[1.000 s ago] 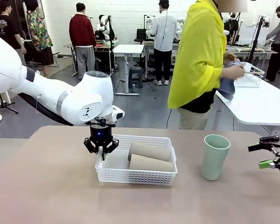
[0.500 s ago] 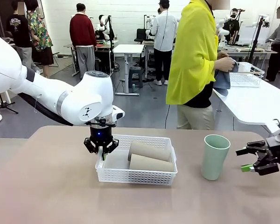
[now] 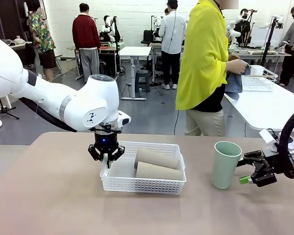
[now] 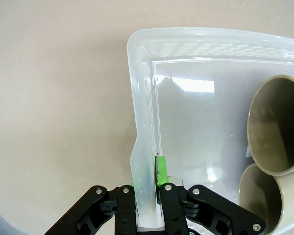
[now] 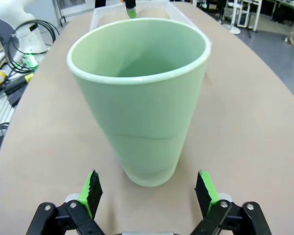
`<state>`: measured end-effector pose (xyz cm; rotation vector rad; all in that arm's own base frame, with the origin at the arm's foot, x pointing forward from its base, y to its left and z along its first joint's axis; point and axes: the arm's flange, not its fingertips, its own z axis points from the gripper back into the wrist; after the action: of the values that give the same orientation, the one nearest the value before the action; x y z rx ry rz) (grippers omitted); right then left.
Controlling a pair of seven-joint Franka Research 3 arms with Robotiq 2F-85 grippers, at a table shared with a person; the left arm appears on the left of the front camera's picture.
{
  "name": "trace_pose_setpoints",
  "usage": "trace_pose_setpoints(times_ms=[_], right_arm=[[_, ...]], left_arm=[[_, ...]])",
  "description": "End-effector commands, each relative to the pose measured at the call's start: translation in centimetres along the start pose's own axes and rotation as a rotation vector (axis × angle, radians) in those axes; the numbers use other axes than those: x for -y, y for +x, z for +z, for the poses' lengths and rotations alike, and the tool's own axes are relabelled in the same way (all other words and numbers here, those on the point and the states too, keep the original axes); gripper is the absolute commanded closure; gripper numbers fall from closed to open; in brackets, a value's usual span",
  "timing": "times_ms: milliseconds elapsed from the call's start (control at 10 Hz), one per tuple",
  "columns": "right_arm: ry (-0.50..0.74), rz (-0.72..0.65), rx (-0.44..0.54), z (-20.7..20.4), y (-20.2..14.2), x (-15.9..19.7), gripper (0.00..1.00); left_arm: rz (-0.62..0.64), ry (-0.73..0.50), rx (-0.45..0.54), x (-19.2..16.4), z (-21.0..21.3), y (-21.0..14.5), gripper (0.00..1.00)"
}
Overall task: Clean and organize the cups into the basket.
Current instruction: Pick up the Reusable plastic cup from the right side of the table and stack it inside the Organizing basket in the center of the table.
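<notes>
Clamping left gripper (image 3: 107,159) on basket (image 3: 142,186) wall to steady it, tan cups (image 3: 157,158) already inside; poising right gripper (image 3: 246,170), jaws apart, beside upright mint cup (image 3: 225,164) for pickup.

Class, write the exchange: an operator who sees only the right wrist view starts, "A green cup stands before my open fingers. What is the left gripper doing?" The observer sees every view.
Observer: The left gripper is shut on the basket's left wall.
Operator: Is anything in the basket?
Observer: Two tan cups lie on their sides in it, side by side.
Operator: Is any floor free?
Observer: Yes, the floor left of them is bare.
</notes>
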<state>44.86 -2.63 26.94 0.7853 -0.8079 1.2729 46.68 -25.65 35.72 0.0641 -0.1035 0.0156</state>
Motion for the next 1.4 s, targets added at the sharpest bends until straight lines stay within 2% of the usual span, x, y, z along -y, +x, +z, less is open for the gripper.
trace_pose_setpoints(times_ms=[0,800,900,1300], right_arm=[[0.0,-0.007,0.007,-1.0,0.5,0.3,0.0],[0.017,0.005,0.0,-0.7,0.3,-0.1,0.0],[-0.021,-0.014,0.013,-1.1,0.2,0.3,0.0],[-0.006,-0.047,0.059,-3.7,0.0,1.7,0.0]], left_arm=[[0.0,0.0,0.002,0.1,0.1,0.0,1.0],[0.0,0.0,0.002,0.1,0.1,0.0,1.0],[0.0,0.0,0.002,0.1,0.1,0.0,1.0],[0.0,0.0,0.002,0.1,0.1,0.0,1.0]])
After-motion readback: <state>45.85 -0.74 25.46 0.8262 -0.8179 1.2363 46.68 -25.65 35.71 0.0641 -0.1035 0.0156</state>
